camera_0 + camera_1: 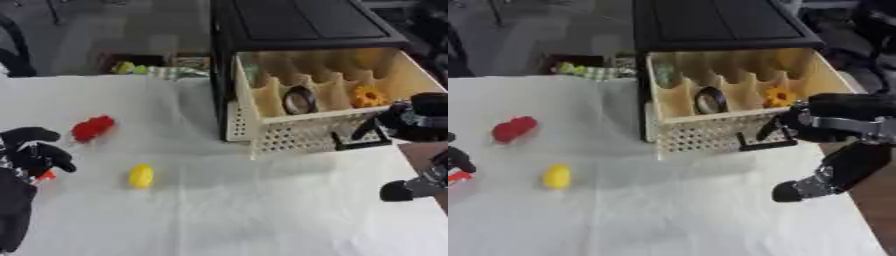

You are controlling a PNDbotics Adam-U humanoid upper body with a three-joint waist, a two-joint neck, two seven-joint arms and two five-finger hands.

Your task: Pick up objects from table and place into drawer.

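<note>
The pale wooden drawer with a perforated front stands pulled out of the black cabinet in the upper right of the frame, its slotted inside already holding a dark round ring-shaped object and an orange flower-like object at the right end. Still out on the white-covered counter are a small yellow egg-shaped object at lower left of centre and a lumpy red object above and to its left, the two well apart from each other and from the drawer. The black left hand shows at the left edge, level with the yellow piece, its fingers curled inward; a small orange-red bit sits right at it, but whether the fingers pinch that bit cannot be told. The black right hand hangs at the right end of the drawer front, just beside the dark handle; whether its fingers are spread or closed is not clear. The step in hand looks like working the drawer by its handle with the right hand. After that comes reaching to the yellow or red piece, closing around it, then carrying it across to a free slot of the drawer.
</note>
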